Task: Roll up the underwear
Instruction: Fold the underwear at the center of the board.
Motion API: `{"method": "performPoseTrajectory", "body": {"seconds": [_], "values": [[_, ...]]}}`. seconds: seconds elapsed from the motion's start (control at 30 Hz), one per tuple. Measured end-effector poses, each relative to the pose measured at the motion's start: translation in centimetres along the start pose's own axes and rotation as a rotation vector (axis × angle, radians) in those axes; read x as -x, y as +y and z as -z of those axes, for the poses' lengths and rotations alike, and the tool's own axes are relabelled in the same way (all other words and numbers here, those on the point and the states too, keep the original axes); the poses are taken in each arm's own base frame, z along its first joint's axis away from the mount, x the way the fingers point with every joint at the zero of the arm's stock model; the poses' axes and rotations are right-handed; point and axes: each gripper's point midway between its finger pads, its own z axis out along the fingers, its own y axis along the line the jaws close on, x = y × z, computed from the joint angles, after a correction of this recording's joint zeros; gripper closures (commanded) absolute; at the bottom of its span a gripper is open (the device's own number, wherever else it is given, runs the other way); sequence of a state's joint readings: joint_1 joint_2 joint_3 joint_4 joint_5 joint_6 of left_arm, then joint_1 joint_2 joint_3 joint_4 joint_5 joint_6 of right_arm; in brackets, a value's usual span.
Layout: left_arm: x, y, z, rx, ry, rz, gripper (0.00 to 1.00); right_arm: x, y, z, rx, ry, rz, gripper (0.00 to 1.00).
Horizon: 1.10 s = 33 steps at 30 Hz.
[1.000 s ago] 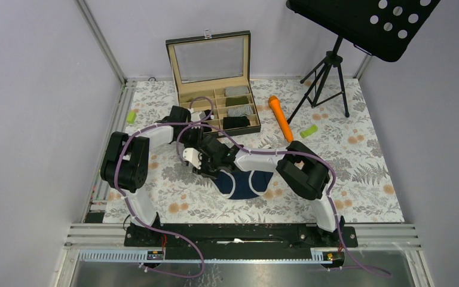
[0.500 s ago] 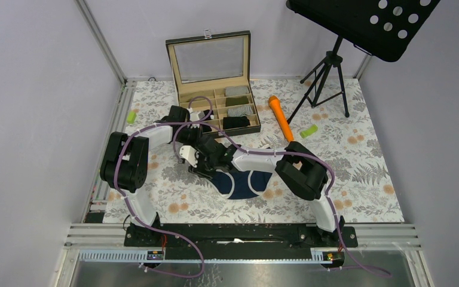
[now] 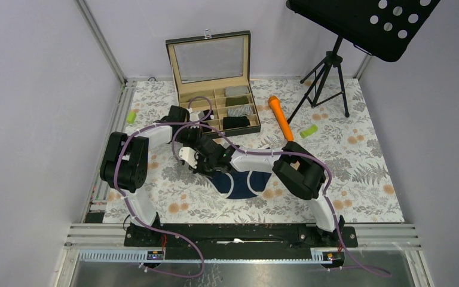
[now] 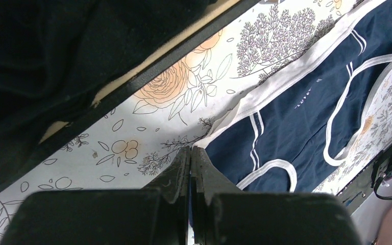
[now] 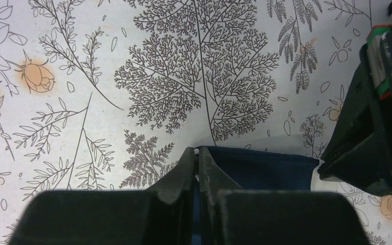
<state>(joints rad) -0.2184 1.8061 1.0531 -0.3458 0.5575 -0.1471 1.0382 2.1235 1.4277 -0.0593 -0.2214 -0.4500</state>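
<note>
The navy blue underwear (image 3: 243, 184) with white trim lies spread on the floral mat in front of the arms. Both grippers meet at its left edge. In the left wrist view my left gripper (image 4: 191, 149) is shut on a corner of the white waistband, and the rest of the underwear (image 4: 306, 102) spreads away to the right. My right gripper (image 5: 196, 150) is shut on a folded navy edge of the underwear (image 5: 265, 171) lying on the mat. The left gripper's black body (image 5: 372, 122) sits close on the right of that view.
An open wooden box (image 3: 181, 95) with rolled fabrics in its compartments stands just behind the grippers; its dark base edge (image 4: 132, 76) shows in the left wrist view. An orange stick (image 3: 281, 118), two green cylinders (image 3: 309, 130) (image 3: 131, 116) and a music stand tripod (image 3: 329, 78) are farther back.
The right gripper's jaws have closed onto the navy edge. The right wrist has crept slightly left, while the left one has stayed in place.
</note>
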Motion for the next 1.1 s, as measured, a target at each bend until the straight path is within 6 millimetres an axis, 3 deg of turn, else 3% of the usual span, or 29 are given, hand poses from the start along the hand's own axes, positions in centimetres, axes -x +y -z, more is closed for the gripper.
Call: {"method": "performPoseTrajectory", "body": {"seconds": [0.23, 0.3, 0.43, 0.53, 0.63, 0.73, 0.97, 1.1], "values": [[-0.2, 0.4, 0.3, 0.007, 0.009, 0.020, 1.00, 0.9, 0.1, 0.2, 0.015, -0.006, -0.020, 1.00], [-0.2, 0.9, 0.9, 0.015, 0.005, 0.040, 1.00, 2.9, 0.2, 0.4, 0.036, -0.030, -0.042, 1.00], [0.6, 1.4, 3.5, 0.029, -0.026, 0.077, 1.00, 8.8, 0.5, 1.4, 0.079, -0.151, -0.069, 1.00], [2.3, 0.7, 6.4, 0.030, -0.098, 0.053, 1.00, 10.8, 1.3, 1.8, 0.108, -0.199, -0.087, 1.00], [3.2, -1.0, 8.7, 0.013, -0.154, 0.012, 1.00, 11.0, 1.6, 2.3, 0.123, -0.207, -0.094, 1.00], [3.5, -2.5, 9.7, -0.014, -0.178, -0.021, 1.00, 10.1, 1.7, 3.2, 0.120, -0.198, -0.103, 1.00], [4.0, -4.1, 8.2, -0.065, -0.153, -0.060, 1.00, 7.7, 0.7, 7.1, 0.098, -0.193, -0.186, 1.00], [4.8, -6.1, 7.0, -0.121, -0.138, -0.097, 1.00, 7.1, 0.2, 8.7, 0.087, -0.208, -0.216, 1.00]]}}
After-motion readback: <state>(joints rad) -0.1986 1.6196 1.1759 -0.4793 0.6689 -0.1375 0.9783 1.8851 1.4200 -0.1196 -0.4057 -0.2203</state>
